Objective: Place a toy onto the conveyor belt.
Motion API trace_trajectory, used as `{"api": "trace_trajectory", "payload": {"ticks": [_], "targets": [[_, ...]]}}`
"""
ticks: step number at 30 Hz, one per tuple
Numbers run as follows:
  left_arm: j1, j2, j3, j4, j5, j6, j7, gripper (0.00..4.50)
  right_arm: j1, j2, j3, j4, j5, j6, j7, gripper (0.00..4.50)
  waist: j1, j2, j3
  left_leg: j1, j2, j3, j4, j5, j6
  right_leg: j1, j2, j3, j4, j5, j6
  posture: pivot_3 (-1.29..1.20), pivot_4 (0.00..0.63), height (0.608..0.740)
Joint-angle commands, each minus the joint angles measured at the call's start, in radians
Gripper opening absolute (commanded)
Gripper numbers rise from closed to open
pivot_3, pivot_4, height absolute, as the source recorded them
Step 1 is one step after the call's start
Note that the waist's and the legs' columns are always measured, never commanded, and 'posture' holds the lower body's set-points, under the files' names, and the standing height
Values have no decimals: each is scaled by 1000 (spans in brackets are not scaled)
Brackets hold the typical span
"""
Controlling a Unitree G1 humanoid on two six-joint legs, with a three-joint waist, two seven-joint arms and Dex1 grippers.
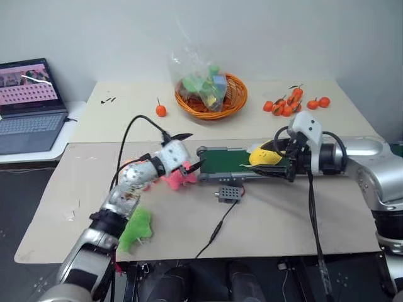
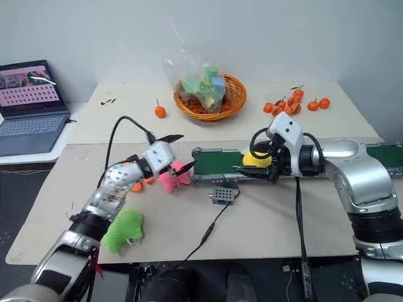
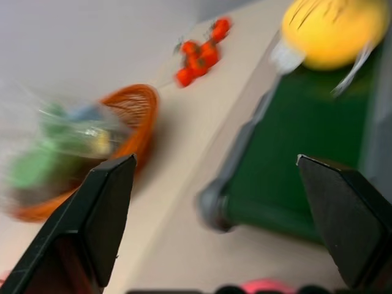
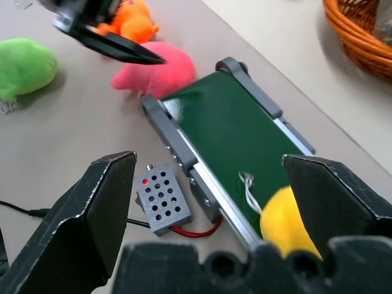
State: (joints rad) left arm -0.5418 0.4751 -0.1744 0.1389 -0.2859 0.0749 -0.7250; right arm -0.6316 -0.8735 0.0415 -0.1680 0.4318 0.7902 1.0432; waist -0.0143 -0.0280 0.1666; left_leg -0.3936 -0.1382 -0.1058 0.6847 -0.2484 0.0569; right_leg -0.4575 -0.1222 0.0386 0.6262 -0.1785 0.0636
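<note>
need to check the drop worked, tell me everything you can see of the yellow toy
The yellow toy is a small rounded plush blob, fuzzy and bright yellow, with a few thin pale threads or a tag trailing from it. It lies on the dark green conveyor belt, some way in from the belt's roller end. The right tool is right at it with its fingers spread to either side, not clamped on it; whether they touch it cannot be told. The left tool stands open, apart from it, near the roller end.

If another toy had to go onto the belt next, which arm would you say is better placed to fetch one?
Left, probably. The left gripper hangs open right above the pink plush, while the right gripper sits at the yellow toy on the conveyor belt.
</note>
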Motion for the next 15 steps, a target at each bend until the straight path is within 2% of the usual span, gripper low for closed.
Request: {"api": "trace_trajectory", "payload": {"ticks": [1, 3, 7, 11, 15], "targets": [[13, 100, 106, -227, -200, 299, -73, 4465, -67, -17, 7, 25, -27, -62, 29, 4500, -6, 0, 0, 0, 0, 0, 0, 0, 0, 0, 0, 0, 1, 0, 0, 0, 150, 740], [38, 146, 141, -319, -265, 377, -101, 4465, -99, -6, 7, 42, -21, -69, 43, 4500, -12, 0, 0, 1, 1, 1, 0, 0, 0, 0, 1, 0, 1, 0, 0, 0, 150, 740], [71, 166, 230, -420, -345, 489, -50, 4465, -140, 43, 15, 64, -7, -89, 51, 4500, -6, 1, 0, 2, 1, 1, 0, 0, 0, 1, 1, 0, 0, 0, 0, 0, 150, 740], [108, 152, 297, -555, -379, 572, 69, 4465, -154, 125, 24, 51, 41, -64, 59, 4500, -3, 1, 0, 3, 2, 1, 0, 0, -1, 2, 1, 0, -1, 0, -1, 0, 150, 740], [109, 128, 358, -566, -387, 577, 134, 4465, -167, 151, 30, 72, 39, -71, 72, 4500, 2, 1, 0, 3, 2, 1, 0, 0, -1, 2, 1, 1, -1, 1, -1, 0, 150, 740]]}}
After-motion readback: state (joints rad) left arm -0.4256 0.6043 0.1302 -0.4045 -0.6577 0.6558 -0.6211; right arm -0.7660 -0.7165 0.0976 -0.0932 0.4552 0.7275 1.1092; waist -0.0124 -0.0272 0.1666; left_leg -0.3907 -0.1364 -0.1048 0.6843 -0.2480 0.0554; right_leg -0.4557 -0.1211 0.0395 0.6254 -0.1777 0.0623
